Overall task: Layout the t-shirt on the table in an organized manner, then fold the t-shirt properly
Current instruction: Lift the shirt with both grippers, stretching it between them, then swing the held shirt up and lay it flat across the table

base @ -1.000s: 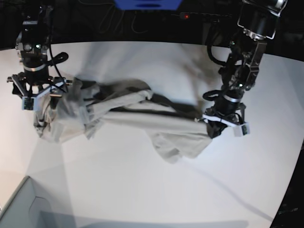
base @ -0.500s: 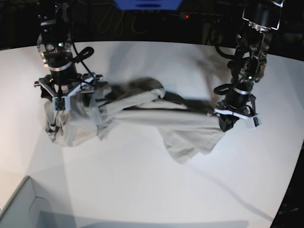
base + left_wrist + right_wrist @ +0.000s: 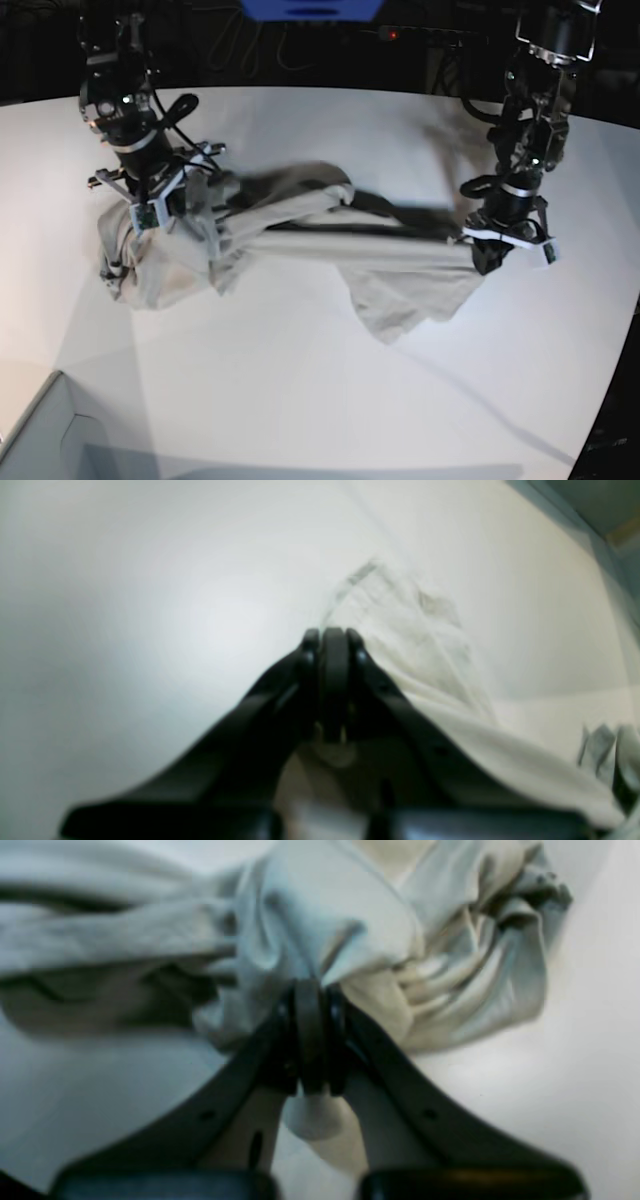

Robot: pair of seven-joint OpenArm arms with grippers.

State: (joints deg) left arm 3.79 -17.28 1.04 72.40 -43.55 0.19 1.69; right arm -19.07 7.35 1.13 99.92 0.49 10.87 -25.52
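The light grey-beige t-shirt (image 3: 300,240) lies crumpled and pulled into a long band across the white table (image 3: 300,400). In the base view my right gripper (image 3: 152,222) stands at the left, over the bunched end. Its wrist view shows the right gripper (image 3: 310,990) shut, with folds of the t-shirt (image 3: 325,915) pinched between the fingers. At the band's right end is my left gripper (image 3: 487,257). In its own view the left gripper (image 3: 332,635) is shut on the t-shirt (image 3: 430,645), which trails off to the right over the table (image 3: 125,605).
The corner of a grey box (image 3: 40,440) sits at the bottom left of the base view. A blue object (image 3: 310,8) and cables lie beyond the table's far edge. The curved table edge runs down the right side.
My right gripper moved rightward over the bunched end and shut on the cloth. My left gripper drew to the right, pulling the shirt's band tauter.
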